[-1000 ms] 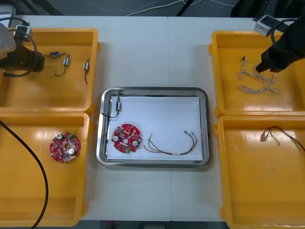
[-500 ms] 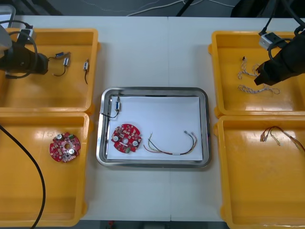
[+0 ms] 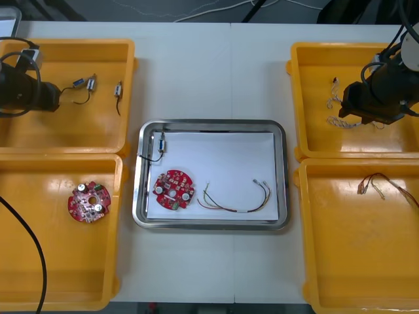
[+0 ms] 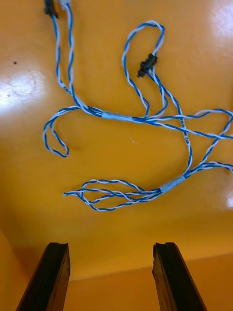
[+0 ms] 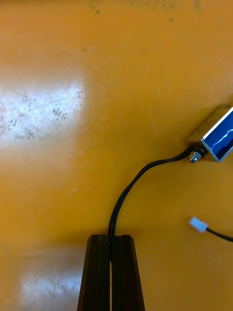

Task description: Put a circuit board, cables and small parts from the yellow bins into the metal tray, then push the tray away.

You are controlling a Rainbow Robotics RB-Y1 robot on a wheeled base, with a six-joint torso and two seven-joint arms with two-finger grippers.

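As R fingers [image 4: 48, 277] gape, blue-white cable [image 4: 121, 118] beyond, L fingers [image 5: 99, 272] pinching black cable [image 5: 141, 173]

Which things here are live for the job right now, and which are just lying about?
In play:
- left gripper, shut on the black cable of a small metal part
- right gripper, open over the twisted blue and white cable
- shiny metal tray

Lying about:
- round red circuit board, near-left yellow bin
- red and yellow cable, near-right yellow bin
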